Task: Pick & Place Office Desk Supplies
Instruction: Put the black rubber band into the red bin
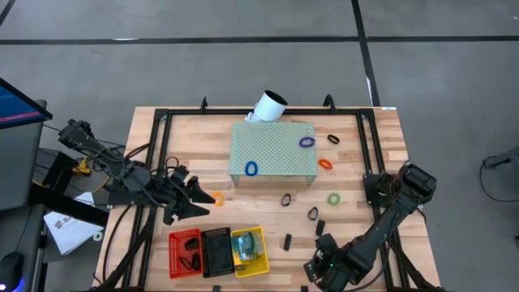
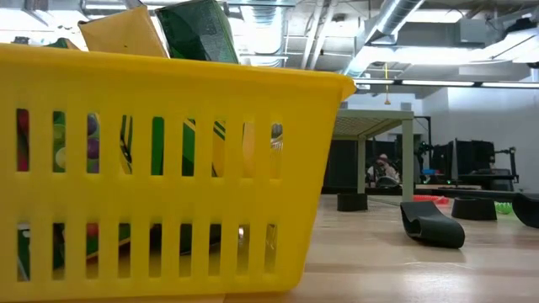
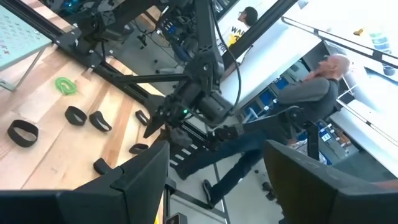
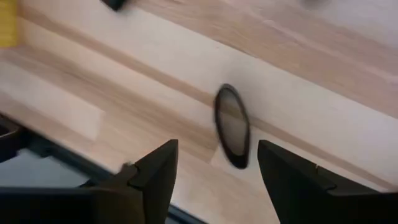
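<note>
Two dark, near-black jointed arms, blocky at the joints. Black cables looped along the left arm (image 1: 122,174). Small green light glowing on the right arm (image 1: 381,231) near its wrist. Matte black, flat, wedge-shaped fingers (image 4: 158,174), possibly plastic.

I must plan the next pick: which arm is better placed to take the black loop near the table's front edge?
Probably the right: its tool is open, with the black loop just ahead of it. The left tool waits by the orange loop.
</note>
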Tool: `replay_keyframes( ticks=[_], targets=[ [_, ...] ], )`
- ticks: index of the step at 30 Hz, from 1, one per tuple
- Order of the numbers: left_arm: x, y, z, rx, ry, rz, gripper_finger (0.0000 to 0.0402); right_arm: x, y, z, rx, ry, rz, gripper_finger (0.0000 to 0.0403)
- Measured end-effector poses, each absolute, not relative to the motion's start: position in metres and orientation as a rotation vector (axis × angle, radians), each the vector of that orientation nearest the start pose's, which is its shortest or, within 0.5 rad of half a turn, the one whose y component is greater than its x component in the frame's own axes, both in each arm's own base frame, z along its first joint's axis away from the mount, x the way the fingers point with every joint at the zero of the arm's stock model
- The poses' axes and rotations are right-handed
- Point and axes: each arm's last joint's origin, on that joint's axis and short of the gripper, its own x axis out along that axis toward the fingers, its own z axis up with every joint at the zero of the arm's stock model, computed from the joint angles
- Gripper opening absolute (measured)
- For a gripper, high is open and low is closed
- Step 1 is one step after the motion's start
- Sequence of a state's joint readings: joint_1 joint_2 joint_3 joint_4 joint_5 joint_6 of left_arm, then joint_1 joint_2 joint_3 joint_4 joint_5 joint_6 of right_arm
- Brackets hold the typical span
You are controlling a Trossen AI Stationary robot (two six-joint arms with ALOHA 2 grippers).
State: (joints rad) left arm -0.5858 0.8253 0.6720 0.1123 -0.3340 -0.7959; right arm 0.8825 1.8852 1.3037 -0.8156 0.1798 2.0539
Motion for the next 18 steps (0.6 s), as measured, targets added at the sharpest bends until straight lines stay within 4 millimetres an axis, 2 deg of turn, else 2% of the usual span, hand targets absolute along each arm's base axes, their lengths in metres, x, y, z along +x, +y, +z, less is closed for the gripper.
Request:
replay_keyframes(
  ticks=[10, 12, 15, 18],
  targets=[
    [0.161, -0.096, 0.316, -0.77, 0.134, -0.225, 0.0259, 0.236, 0.278, 0.14, 0.992, 1.24, -0.851, 0.0217],
    [0.161, -0.096, 0.316, -0.771, 0.133, -0.225, 0.0259, 0.236, 0.278, 0.138, 0.995, 1.245, -0.866, 0.0212],
    [0.161, -0.096, 0.316, -0.774, 0.133, -0.224, 0.0258, 0.236, 0.278, 0.136, 0.987, 1.243, -0.878, 0.0193],
    [0.161, -0.096, 0.316, -0.776, 0.134, -0.224, 0.0251, 0.235, 0.277, 0.136, 0.974, 1.245, -0.885, 0.0153]
  ],
)
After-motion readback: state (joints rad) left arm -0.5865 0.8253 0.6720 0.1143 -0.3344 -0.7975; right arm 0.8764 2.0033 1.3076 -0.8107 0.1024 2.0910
